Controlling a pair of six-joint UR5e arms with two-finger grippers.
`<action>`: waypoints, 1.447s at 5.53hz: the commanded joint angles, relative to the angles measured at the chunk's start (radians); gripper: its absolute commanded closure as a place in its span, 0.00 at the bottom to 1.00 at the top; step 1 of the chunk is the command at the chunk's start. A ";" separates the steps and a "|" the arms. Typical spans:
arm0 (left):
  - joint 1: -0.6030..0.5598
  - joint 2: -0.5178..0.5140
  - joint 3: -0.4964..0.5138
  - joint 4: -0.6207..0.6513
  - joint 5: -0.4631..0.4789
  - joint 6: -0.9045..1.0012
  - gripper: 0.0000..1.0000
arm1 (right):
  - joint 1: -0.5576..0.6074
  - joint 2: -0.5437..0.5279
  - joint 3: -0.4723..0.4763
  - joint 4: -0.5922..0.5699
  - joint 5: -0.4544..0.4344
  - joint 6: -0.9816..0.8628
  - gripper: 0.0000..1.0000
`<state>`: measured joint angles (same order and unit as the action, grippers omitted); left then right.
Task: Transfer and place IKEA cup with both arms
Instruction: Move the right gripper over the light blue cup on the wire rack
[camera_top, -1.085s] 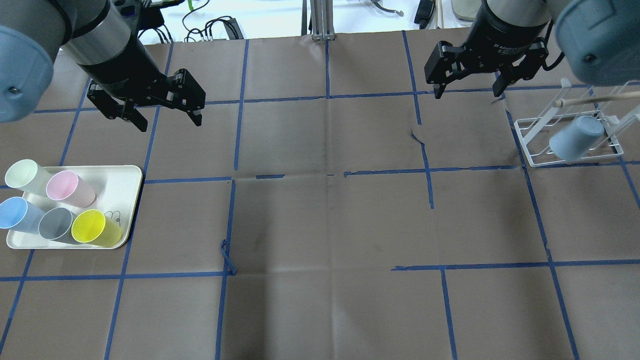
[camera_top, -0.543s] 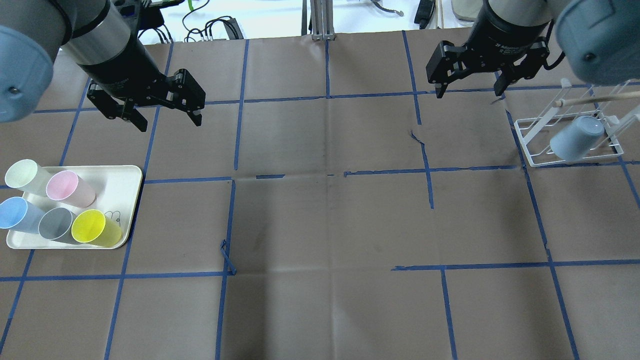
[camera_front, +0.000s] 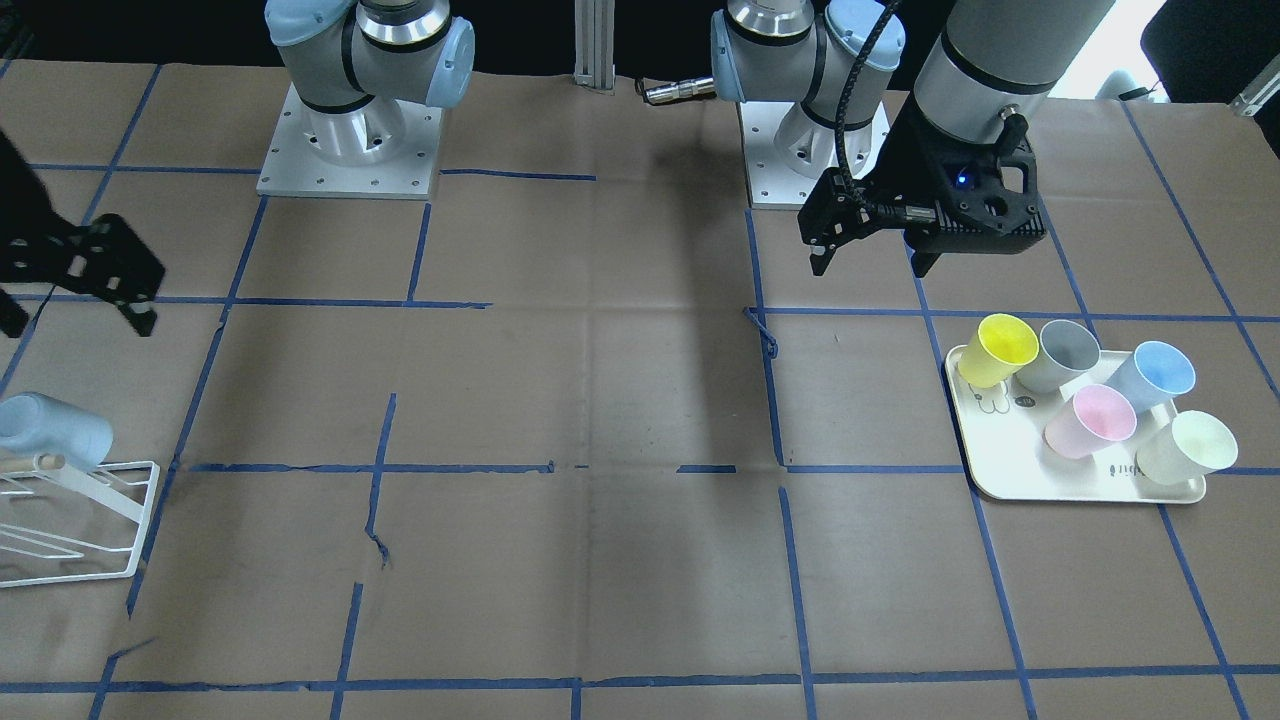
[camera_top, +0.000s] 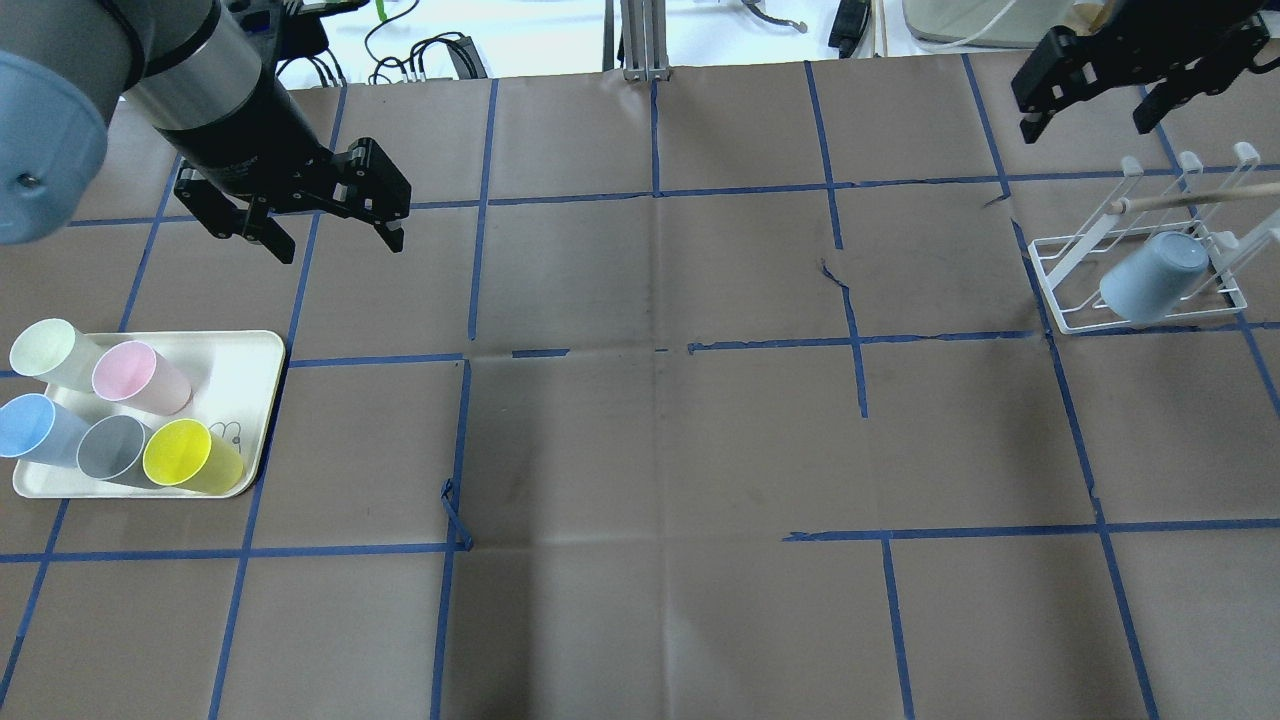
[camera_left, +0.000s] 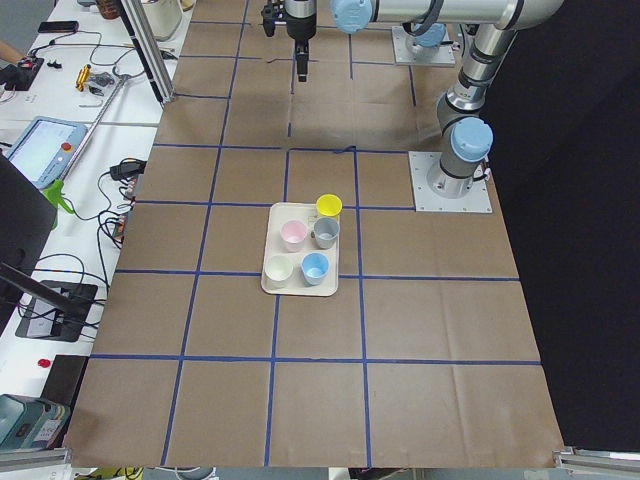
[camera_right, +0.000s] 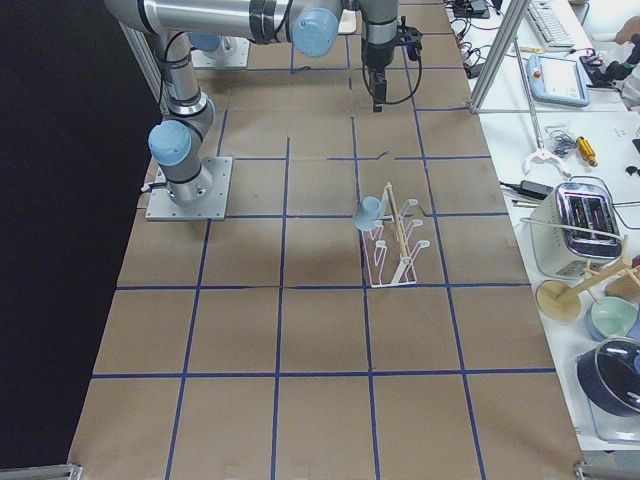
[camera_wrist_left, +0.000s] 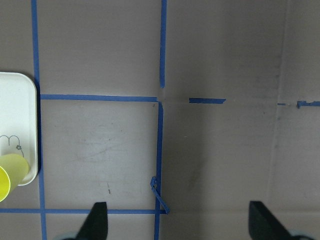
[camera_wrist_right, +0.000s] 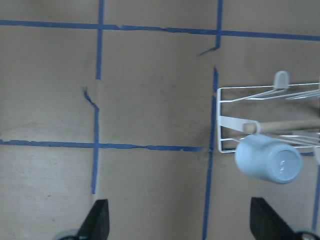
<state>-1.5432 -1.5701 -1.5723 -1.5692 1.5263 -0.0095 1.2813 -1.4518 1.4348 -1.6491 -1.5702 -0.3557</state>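
Pale-blue and upside down, the cup (camera_front: 55, 430) hangs on a peg of the white rack (camera_front: 80, 520) in the front view, at the table's end on the robot's right. The right gripper (camera_front: 75, 318) stands near it but apart, spread and empty. The left gripper (camera_front: 868, 262), also spread, hovers near the tray (camera_front: 1000, 485) of five cups, a second blue cup (camera_front: 1155, 375) among them. From overhead the change is plain: the right gripper, half a second ago over the paper inboard of the rack, has swung off toward the view's upper right corner, its jaws wide as before. The left gripper has not stirred, and the cup has not shifted on its peg. The left-end view shows the left gripper, the tray and its cups. The right-end view shows the cup on the rack with no gripper at it. The left wrist view shows fingertips (camera_wrist_left: 97, 222) far apart with bare paper between; the right wrist view shows the same, looking down on the cup's base. I judge the right gripper is coming to take the cup off the rack.
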 joint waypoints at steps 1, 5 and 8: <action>0.000 -0.001 0.000 0.000 0.000 0.000 0.02 | -0.190 0.072 -0.028 -0.003 0.004 -0.292 0.00; 0.000 -0.001 0.000 0.000 0.000 0.000 0.02 | -0.238 0.120 0.209 -0.218 0.010 -0.329 0.00; 0.000 -0.001 0.000 0.000 0.000 0.000 0.02 | -0.238 0.165 0.277 -0.313 0.010 -0.327 0.00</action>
<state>-1.5432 -1.5701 -1.5723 -1.5693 1.5263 -0.0092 1.0431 -1.3017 1.7047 -1.9517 -1.5598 -0.6831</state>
